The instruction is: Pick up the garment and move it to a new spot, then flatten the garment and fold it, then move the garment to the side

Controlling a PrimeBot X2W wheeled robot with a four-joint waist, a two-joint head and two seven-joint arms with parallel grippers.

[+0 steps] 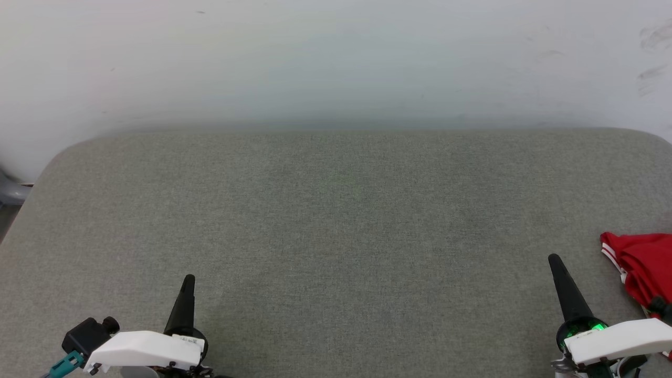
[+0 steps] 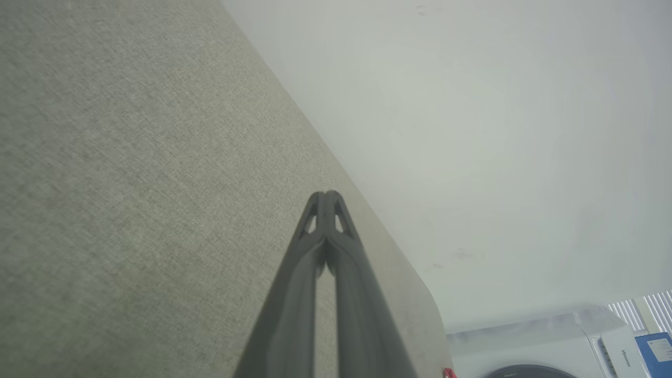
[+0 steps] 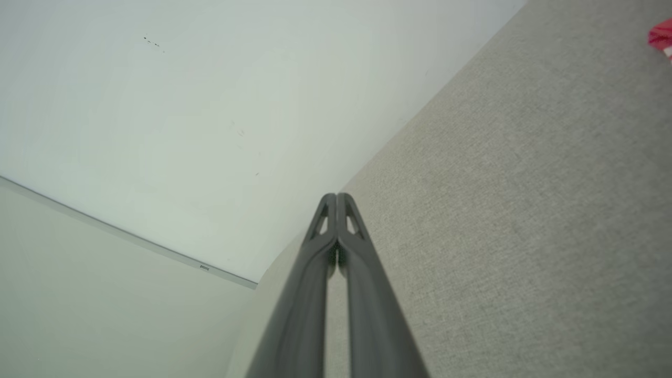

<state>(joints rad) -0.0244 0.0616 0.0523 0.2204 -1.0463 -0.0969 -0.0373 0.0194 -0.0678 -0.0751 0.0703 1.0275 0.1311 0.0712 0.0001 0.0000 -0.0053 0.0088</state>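
**At far right, the garment (image 1: 643, 265) lies crumpled**

On the right end of the grey fabric surface (image 1: 336, 220) it sits bunched, red with striped trim, and the head view's edge cuts off part of it. Near it, the right gripper (image 1: 553, 258) has its fingers pressed together, holding nothing. Well apart, the left gripper (image 1: 188, 278) is likewise closed and empty.

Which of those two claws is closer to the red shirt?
Right. The right gripper lies just beside the garment; the left gripper is far off across the grey surface.
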